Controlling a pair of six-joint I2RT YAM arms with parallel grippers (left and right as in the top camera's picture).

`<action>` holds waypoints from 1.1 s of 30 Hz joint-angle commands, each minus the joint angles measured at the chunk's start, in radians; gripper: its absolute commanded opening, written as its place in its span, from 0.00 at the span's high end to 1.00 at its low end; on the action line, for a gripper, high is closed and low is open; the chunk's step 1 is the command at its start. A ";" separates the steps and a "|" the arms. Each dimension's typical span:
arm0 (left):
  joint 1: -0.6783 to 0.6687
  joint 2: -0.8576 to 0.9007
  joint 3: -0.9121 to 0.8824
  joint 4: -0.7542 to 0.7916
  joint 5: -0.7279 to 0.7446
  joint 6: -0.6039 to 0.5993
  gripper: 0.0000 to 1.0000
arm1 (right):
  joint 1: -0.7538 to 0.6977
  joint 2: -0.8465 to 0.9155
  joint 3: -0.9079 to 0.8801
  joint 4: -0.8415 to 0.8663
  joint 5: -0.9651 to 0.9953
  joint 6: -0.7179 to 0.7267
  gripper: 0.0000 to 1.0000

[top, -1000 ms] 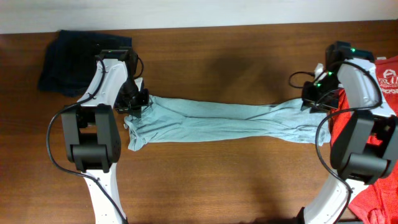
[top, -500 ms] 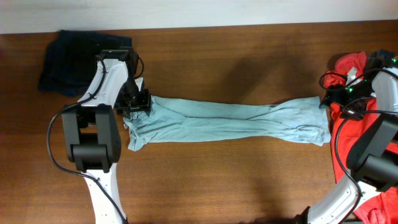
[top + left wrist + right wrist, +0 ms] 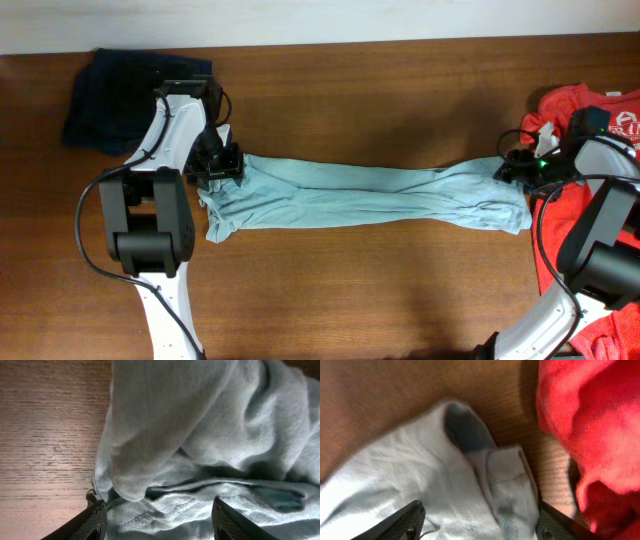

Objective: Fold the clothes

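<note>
pale blue-grey soft cotton T-shirt [image 3: 370,197]: drawn into a long band across mid brown wooden table [image 3: 380,290], left side to right edge | left gripper [image 3: 159,507]: spread wide over left-end bunch, nothing clamped | right gripper [image 3: 480,510]: spread wide over right end, beside crumpled red T-shirt [image 3: 570,110] | handling, judged: light, limp, sags; pinch the doubled seam at each end

Wooden surface [image 3: 400,290] bore a blue shirt [image 3: 370,196], drawn into a long band across its middle, a red shirt [image 3: 565,103] at the right edge and a dark garment [image 3: 105,100] far left.
</note>
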State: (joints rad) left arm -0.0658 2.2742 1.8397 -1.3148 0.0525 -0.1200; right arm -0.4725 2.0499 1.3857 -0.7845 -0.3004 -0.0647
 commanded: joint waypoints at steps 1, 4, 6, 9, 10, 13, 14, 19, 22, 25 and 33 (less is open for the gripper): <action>0.004 0.002 -0.006 0.002 -0.001 0.006 0.33 | 0.003 0.018 -0.088 0.052 -0.053 -0.010 0.41; 0.004 0.002 -0.006 0.002 -0.001 0.006 0.33 | 0.003 0.018 -0.120 0.087 -0.064 -0.010 0.69; 0.004 0.002 -0.006 0.002 -0.001 0.006 0.34 | 0.003 0.017 -0.118 0.086 -0.064 -0.010 0.93; 0.004 0.002 -0.006 0.004 0.000 0.006 0.34 | 0.001 0.016 -0.095 0.063 -0.087 -0.010 0.96; 0.004 0.002 -0.006 0.007 0.000 0.006 0.34 | 0.001 0.016 -0.086 0.052 -0.094 -0.010 0.96; 0.004 0.002 0.014 0.010 0.013 0.005 0.34 | 0.001 0.016 -0.051 0.009 -0.093 -0.010 0.96; 0.004 0.002 0.029 0.008 0.025 0.005 0.33 | 0.001 0.016 -0.036 -0.010 -0.093 -0.010 0.96; 0.004 0.001 0.166 -0.027 0.095 0.006 0.33 | 0.001 0.015 0.046 -0.083 -0.093 -0.010 0.96; 0.005 0.001 0.290 -0.077 0.102 0.006 0.33 | 0.001 0.015 0.109 -0.138 -0.093 -0.010 0.96; 0.005 0.001 0.416 -0.126 0.102 0.006 0.32 | 0.001 0.015 0.188 -0.210 -0.093 -0.010 0.96; 0.014 0.001 0.653 -0.215 0.101 0.006 0.28 | 0.037 0.015 0.399 -0.433 -0.090 -0.037 0.96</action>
State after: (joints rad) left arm -0.0647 2.2757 2.4428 -1.5181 0.1394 -0.1200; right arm -0.4614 2.0605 1.7134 -1.1816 -0.3904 -0.0860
